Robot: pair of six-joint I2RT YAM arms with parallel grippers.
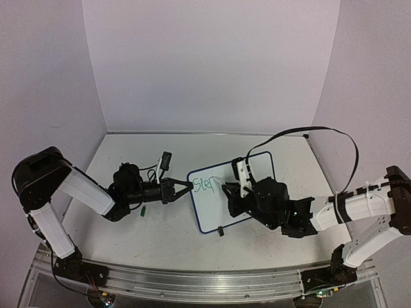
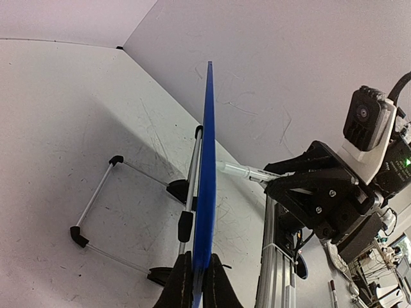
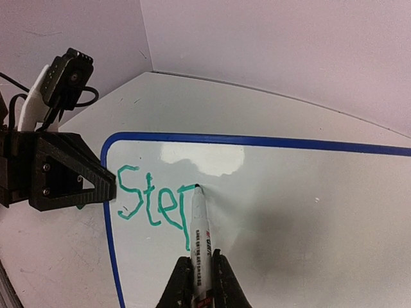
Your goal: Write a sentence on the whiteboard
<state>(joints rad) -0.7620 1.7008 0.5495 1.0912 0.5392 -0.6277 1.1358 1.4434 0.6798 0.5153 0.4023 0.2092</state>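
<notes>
Reaching low, left claw pinches whiteboard | right claw presses marker

One scuffed white desk is in view. Two black-and-white robot arms stand at its near edge, a left arm and a right arm. There are two black two-finger end effectors, the left end effector and the right end effector. There are also two wrist cameras, a left camera and a right camera. Mid-desk there is one small white rectangular whiteboard with a thin dark blue rim, one thin silver wire stand frame and one white-barrelled marker. The green handwritten lettering counts four letters in one word. One small green piece lies on the left.
</notes>
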